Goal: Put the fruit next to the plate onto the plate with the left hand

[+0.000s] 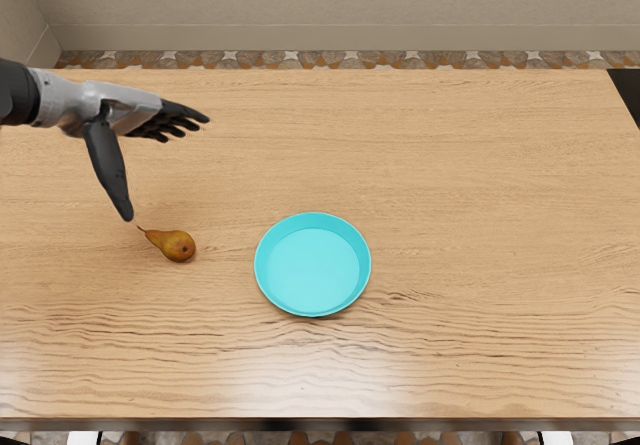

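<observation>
Early stage of the transfer. The pear (176, 245) lies on its side on the table (480, 165), near the left of the turquoise plate (312, 265) and apart from it; the plate carries nothing, so grasp, lift and placement are all not yet done. The left hand (140, 123) hovers above and behind the fruit, holding nothing. Its fingers (182, 120) are spread and extended, and the thumb (110, 170) points down toward the pear's stem (the tip looks close to it, but contact cannot be confirmed from this one view). Remaining, by judgement: descend, close round the pear, carry it right, release over the plate.
</observation>
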Action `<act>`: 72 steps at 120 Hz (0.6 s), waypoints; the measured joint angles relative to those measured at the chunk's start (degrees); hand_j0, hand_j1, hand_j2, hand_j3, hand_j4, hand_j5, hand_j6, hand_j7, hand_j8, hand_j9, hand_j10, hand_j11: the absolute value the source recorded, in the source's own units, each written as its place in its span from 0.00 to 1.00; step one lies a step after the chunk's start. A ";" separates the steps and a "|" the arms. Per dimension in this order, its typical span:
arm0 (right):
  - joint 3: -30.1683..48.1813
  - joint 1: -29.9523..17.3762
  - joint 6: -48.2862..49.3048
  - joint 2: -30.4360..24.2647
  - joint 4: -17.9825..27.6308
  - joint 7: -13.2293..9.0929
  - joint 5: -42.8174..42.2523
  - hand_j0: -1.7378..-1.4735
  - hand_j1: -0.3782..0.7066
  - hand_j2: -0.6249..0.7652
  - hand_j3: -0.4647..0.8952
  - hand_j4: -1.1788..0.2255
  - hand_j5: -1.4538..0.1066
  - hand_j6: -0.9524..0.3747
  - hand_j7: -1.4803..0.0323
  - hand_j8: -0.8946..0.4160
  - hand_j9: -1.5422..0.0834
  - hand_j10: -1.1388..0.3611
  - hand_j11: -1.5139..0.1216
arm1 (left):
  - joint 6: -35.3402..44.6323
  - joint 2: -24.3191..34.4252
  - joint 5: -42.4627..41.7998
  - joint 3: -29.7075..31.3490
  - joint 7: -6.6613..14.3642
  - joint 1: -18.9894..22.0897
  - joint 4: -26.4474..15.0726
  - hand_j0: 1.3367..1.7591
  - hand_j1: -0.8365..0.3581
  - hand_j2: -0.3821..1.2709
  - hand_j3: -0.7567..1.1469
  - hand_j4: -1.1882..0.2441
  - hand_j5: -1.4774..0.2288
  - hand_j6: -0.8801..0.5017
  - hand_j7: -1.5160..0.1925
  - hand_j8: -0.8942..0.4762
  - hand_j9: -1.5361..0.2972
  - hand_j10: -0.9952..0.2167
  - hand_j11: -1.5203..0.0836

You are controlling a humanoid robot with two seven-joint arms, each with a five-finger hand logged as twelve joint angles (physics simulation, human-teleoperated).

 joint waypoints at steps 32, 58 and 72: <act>0.00 -0.06 -0.01 0.00 -0.02 -0.01 0.00 0.30 0.03 0.45 0.34 0.84 0.93 0.72 0.98 0.68 0.95 0.76 0.93 | -0.02 -0.04 -0.17 -0.05 -0.05 0.00 -0.08 0.76 0.97 0.23 0.40 0.81 0.85 0.62 0.87 0.63 0.82 0.80 0.93; 0.00 -0.05 0.00 0.00 -0.01 -0.01 0.00 0.30 0.03 0.45 0.34 0.84 0.93 0.72 0.98 0.68 0.95 0.76 0.93 | -0.02 -3.12 4.23 0.00 1.34 -0.09 -0.14 0.76 0.97 0.23 0.40 0.81 0.85 0.62 0.87 0.63 0.82 0.80 0.93; 0.00 -0.05 0.00 0.00 -0.01 -0.01 0.00 0.30 0.03 0.45 0.34 0.84 0.93 0.72 0.98 0.68 0.95 0.76 0.93 | -0.01 -5.63 14.48 0.19 2.00 -0.09 -0.48 0.76 0.97 0.23 0.40 0.81 0.85 0.62 0.87 0.63 0.82 0.80 0.93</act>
